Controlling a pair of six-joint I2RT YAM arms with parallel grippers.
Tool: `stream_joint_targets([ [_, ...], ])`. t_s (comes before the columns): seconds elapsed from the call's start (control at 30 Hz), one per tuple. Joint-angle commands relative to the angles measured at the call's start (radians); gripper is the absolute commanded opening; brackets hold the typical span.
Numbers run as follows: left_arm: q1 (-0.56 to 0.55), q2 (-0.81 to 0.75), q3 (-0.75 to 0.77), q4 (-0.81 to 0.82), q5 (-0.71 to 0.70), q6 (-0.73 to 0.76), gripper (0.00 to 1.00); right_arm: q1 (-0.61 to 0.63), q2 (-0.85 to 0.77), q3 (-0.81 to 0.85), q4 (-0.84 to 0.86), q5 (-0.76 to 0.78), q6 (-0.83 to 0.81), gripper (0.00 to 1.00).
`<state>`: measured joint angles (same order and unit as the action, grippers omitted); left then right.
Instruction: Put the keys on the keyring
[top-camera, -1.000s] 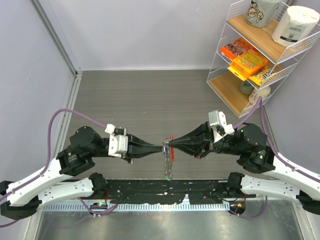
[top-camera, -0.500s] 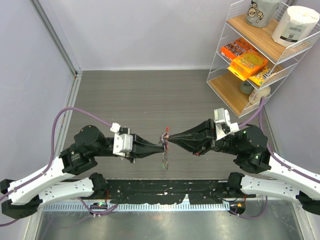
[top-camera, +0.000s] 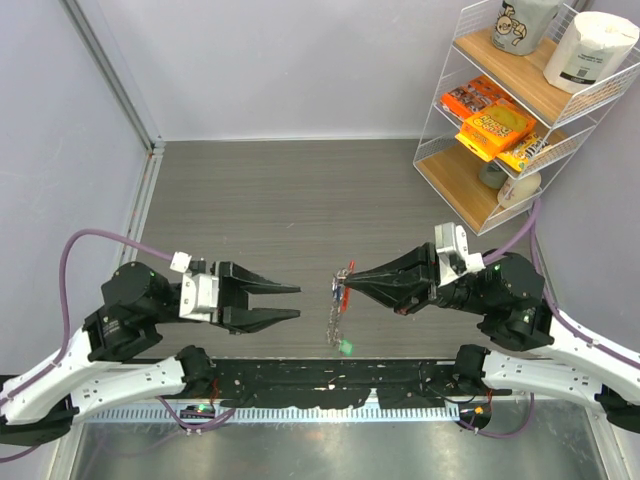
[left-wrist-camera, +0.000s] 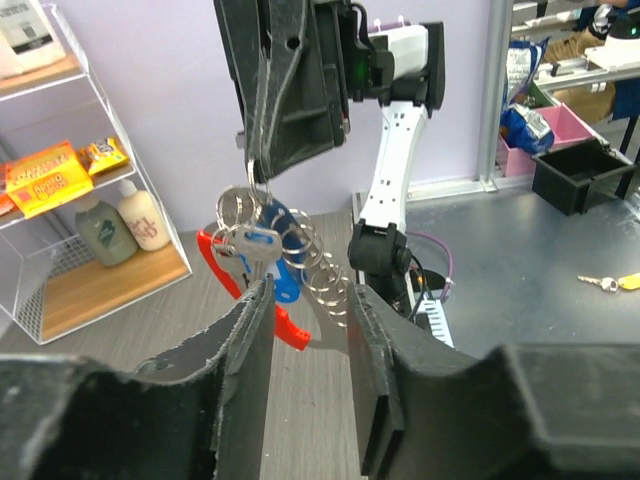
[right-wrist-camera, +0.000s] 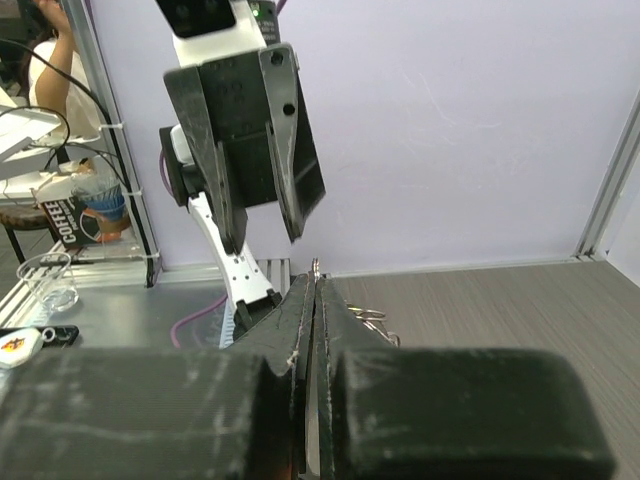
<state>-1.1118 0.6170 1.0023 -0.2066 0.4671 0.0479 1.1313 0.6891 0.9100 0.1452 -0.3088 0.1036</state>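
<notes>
My right gripper (top-camera: 345, 283) is shut on the keyring (top-camera: 341, 282) and holds it above the floor mat. The red clip (top-camera: 344, 274) sits at the fingertips and the silvery chain (top-camera: 334, 322) hangs down from it, with a green key (top-camera: 345, 347) at its lower end. In the left wrist view the red clip (left-wrist-camera: 224, 265), a blue key (left-wrist-camera: 268, 243) and the chain's rings (left-wrist-camera: 325, 278) hang together from the right gripper (left-wrist-camera: 256, 170). My left gripper (top-camera: 296, 302) is open and empty, a short way left of the keyring. In the right wrist view only a thin metal sliver (right-wrist-camera: 316, 268) shows between the shut fingers.
A white wire shelf (top-camera: 470, 175) with orange snack boxes (top-camera: 495, 125) and a paper roll (top-camera: 592, 50) stands at the back right. A purple wall (top-camera: 60, 150) closes the left side. The black base rail (top-camera: 330, 380) runs along the near edge.
My left gripper let go of the keyring, opened and drew back to the left. My right gripper still holds the keyring, and the chain now hangs free.
</notes>
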Motion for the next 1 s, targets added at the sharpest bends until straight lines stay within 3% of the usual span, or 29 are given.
stream_joint_targets([
  [0.0,-0.002,-0.005,0.032,0.053,-0.022,-0.022,0.42,0.004,-0.005,0.038,0.013,-0.016,-0.027,0.06],
  [0.57,-0.002,0.087,0.050,0.133,-0.027,-0.089,0.45,0.004,0.033,0.052,0.059,-0.081,-0.058,0.05],
  [0.97,-0.002,0.104,0.044,0.141,-0.030,-0.094,0.42,0.005,0.052,0.053,0.113,-0.095,-0.061,0.05],
])
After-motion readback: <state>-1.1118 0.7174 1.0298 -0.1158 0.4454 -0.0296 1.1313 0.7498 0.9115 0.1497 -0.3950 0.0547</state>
